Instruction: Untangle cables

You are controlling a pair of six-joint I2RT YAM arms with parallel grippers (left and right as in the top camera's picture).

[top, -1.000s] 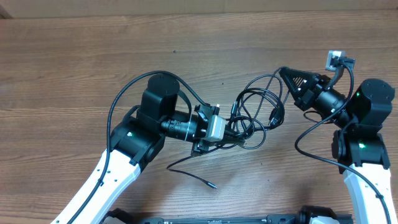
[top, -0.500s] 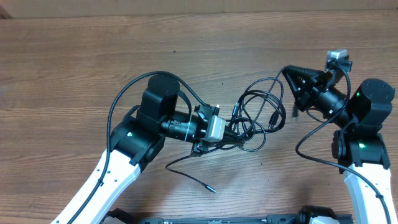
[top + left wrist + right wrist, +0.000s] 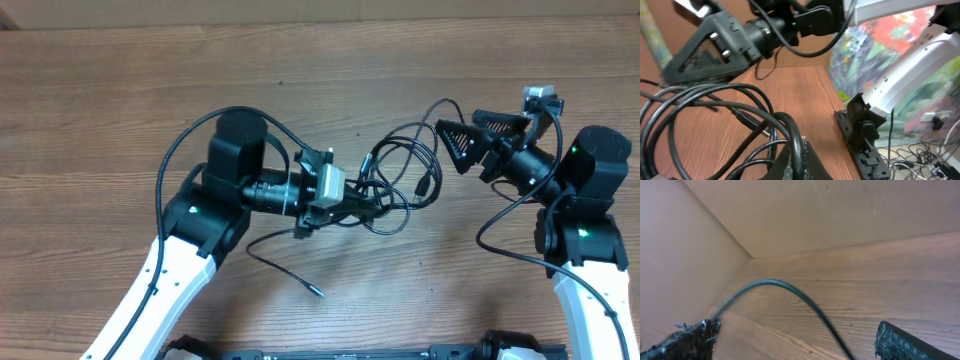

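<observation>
Starting at the edge nearest the arm bases, you have a single plug end (image 3: 318, 292) of the cables (image 3: 715, 86) hanging loose above the table (image 3: 120, 70), its strand curving back up under the left arm. Just beyond it, your left gripper (image 3: 372, 205) is clamped tight, with several black strands of the tangle pinched between its jaws. In the left wrist view the cords run down and bunch together right at its fingers. From that pinch the tangle spreads toward the right arm as overlapping loops in the air between the two grippers, with a small plug lying among the loops. Further on, your right gripper (image 3: 458, 120) stands with its jaws spread wide, gripping nothing. One strand arcs up out of the tangle and passes just in front of its tips. In the right wrist view that strand crosses the gap between the two fingers (image 3: 692, 340) and meets the tip of the left one. Beyond the strand, that same view shows the wood grain running on to a plain wall.
</observation>
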